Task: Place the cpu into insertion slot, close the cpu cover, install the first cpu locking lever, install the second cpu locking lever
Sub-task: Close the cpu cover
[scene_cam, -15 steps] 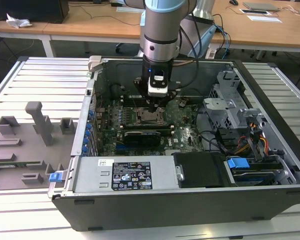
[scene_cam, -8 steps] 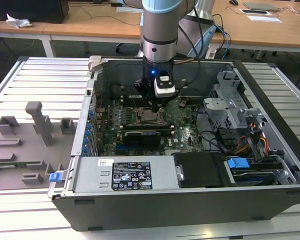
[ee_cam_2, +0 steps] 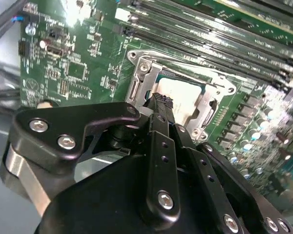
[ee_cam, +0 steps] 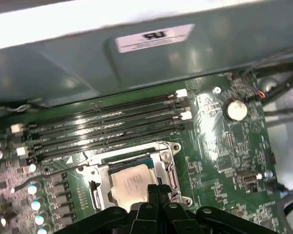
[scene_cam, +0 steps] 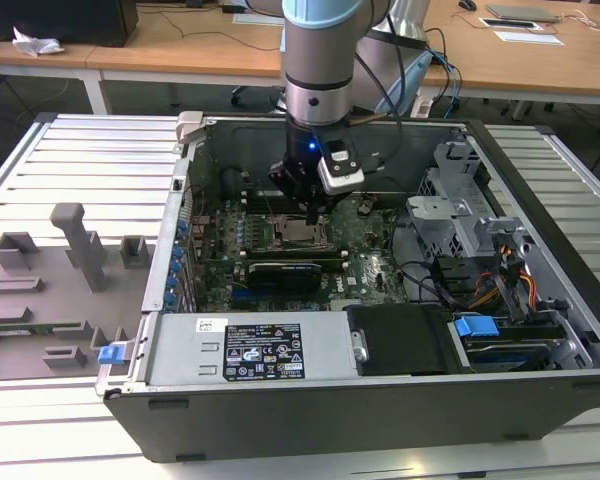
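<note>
The cpu (ee_cam: 132, 184) sits flat in the insertion slot (scene_cam: 302, 233) inside the open computer case (scene_cam: 280, 350). In the first wrist view the cpu cover (ee_cam: 165, 163) lies down around it. The tool (ee_cam: 156, 191) hangs at the cover's edge with its fingers pressed together, gripping nothing. We can't tell if it touches the frame, or if either of the 2 levers is latched. We judge this is cover/lever work. To do it well, bear only on the metal frame, never the chip top. Keep clear of the memory slots (ee_cam: 107, 124) and push straight and slow.
</note>
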